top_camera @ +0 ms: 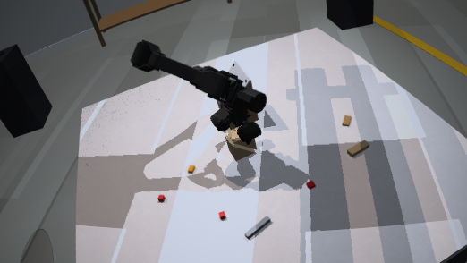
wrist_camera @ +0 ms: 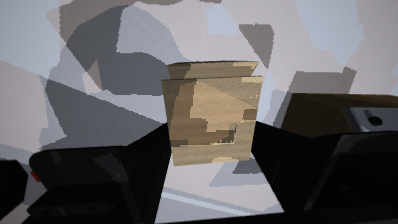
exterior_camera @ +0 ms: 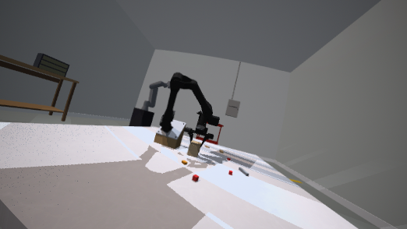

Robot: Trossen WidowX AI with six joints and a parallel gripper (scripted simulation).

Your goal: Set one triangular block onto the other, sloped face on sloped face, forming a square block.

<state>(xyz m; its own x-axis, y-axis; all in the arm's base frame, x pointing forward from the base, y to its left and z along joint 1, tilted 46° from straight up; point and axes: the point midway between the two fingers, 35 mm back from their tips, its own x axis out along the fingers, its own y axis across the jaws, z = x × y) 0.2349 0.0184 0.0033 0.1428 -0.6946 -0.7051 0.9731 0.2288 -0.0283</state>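
My gripper (top_camera: pixel 235 129) (exterior_camera: pixel 199 139) is shut on one triangular wooden block (top_camera: pixel 232 134) (wrist_camera: pixel 212 112), whose flat square face fills the middle of the wrist view between the fingers. The other triangular block (top_camera: pixel 241 151) (exterior_camera: pixel 193 149) (wrist_camera: pixel 212 70) stands on the table directly below and beyond the held one. In the wrist view its far edge shows as a strip past the held block's far edge, and the two look roughly in line sideways. The held block covers the sloped faces, so I cannot tell whether they touch.
The wooden base box with its metal plate (exterior_camera: pixel 177 129) (wrist_camera: pixel 360 120) is close beside the blocks. An orange block (top_camera: pixel 191 169), red cubes (top_camera: pixel 161 198) (top_camera: pixel 222 216) (top_camera: pixel 310 184), a grey bar (top_camera: pixel 258 227), a tan bar (top_camera: pixel 358 148) and a small tan block (top_camera: pixel 346 121) lie farther out.
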